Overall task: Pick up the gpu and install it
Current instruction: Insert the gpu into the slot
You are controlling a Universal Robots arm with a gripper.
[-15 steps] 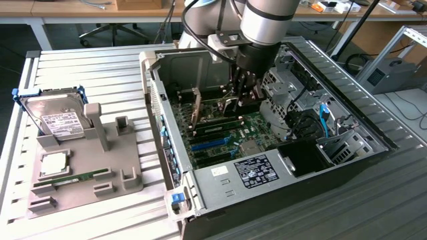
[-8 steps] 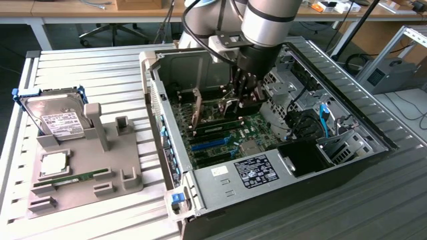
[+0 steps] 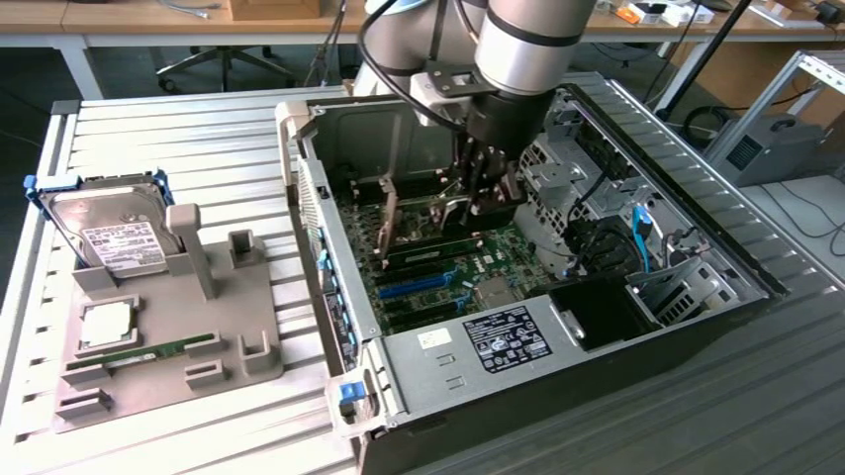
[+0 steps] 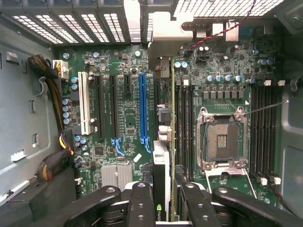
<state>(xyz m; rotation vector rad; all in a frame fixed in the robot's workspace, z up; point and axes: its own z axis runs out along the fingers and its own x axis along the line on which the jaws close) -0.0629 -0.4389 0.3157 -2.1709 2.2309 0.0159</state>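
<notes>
Slatted grey tabletop [image 3: 172,129] in a workshop carries an open computer case [image 3: 436,381] lying on its side. A grey fixture tray [image 3: 158,336] sits outside the case, on the exterior view's left, with a hard drive [image 3: 119,237] propped in it.

Progress: the pick-up is judged complete. The gpu [image 4: 161,158] is off the tray and inside the case, over the motherboard [image 4: 123,109].

Installation is judged unfinished, because the card is in the grip. Whether its edge has entered a slot cannot be told.

Pincer [image 4: 165,194]: partly closed, with one finger against each face of the gpu, which is held edge-on. The arm reaches down into the case from above.

Position: the gpu projects from between the fingertips towards the board, just beside the long blue slot [image 4: 142,109] and parallel to it.
</notes>
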